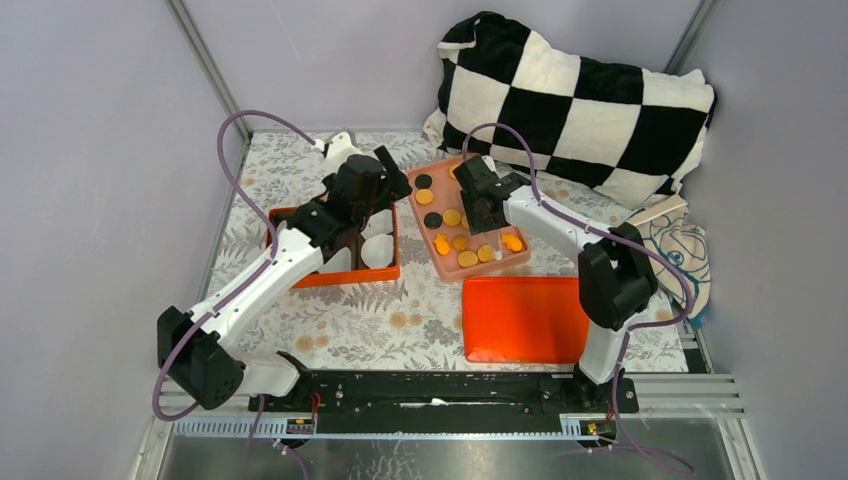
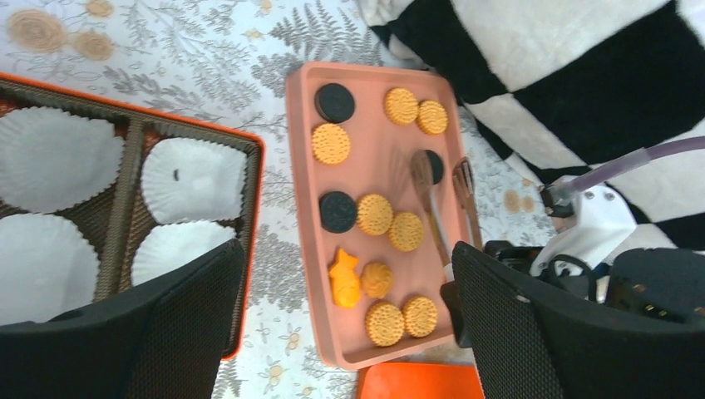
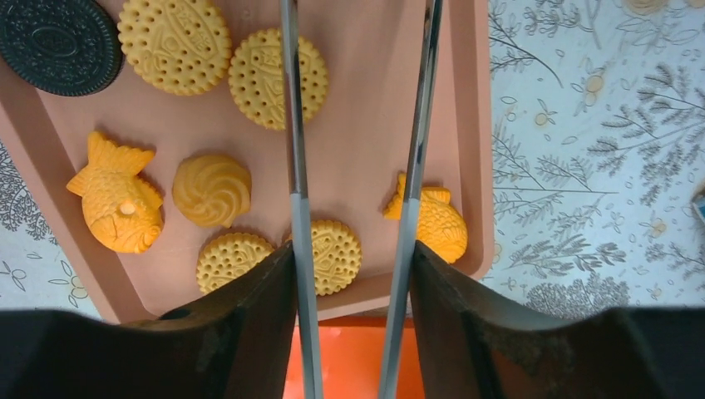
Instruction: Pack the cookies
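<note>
The right hand [image 3: 353,287] clamps metal tongs [image 3: 292,125], their tips apart over the pink tray [image 3: 366,100] with nothing between them; the left hand [image 2: 345,291] hangs wide and empty near the orange box [image 2: 256,166]; the cookies [image 3: 175,41] all lie on the tray; every paper liner [image 2: 191,179] in view is bare, so packing looks not yet begun, though an arm hides part of the box.
</note>
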Robot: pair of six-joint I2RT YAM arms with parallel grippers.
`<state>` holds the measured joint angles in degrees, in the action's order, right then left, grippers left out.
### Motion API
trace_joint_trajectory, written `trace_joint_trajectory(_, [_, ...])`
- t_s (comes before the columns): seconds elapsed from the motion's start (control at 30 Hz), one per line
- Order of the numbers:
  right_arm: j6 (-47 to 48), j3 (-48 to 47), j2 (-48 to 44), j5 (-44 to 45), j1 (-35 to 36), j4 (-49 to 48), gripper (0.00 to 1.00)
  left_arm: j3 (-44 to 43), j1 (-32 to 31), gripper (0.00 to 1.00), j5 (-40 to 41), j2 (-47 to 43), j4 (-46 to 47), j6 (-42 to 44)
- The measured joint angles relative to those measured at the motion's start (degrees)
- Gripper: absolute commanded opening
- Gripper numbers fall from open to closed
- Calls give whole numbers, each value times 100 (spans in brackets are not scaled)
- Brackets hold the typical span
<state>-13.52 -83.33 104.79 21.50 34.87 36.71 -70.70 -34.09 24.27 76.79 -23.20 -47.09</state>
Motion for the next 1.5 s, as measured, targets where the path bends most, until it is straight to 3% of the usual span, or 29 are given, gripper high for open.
trace_joint_trajectory(0.43, [-50,-223,229,-501,-92,-9,23,240,177,99,308,-372,-487,70])
trace_joint_trajectory(0.5, [-66,-254,168,-634,-92,28,20,236,647,99,70,-498,-492,35])
trace_joint_trajectory(0.67, [-83,-610,-70,-920,55,264,15,363,2647,99,-533,-647,-319,-286])
trace_joint_trajectory(0.77, [-72,-1060,-85,-997,389,389,12,448,2850,99,-553,-568,-323,-387])
trace_joint_trajectory(1.03, [-15,-1919,63,-1436,1318,654,11,461,3383,99,-769,-455,-339,-448])
trace_joint_trajectory(1.2, [50,-2667,568,-1657,1622,748,11,560,3700,99,-782,-822,-345,-442])
trace_joint_trajectory(1.33, [72,-2747,922,-1818,1731,750,12,560,3746,99,-870,-984,-341,-413])
trace_joint_trajectory(1.5, [70,-2603,1165,-1784,1753,785,28,634,3751,99,-1027,-918,-334,-365])
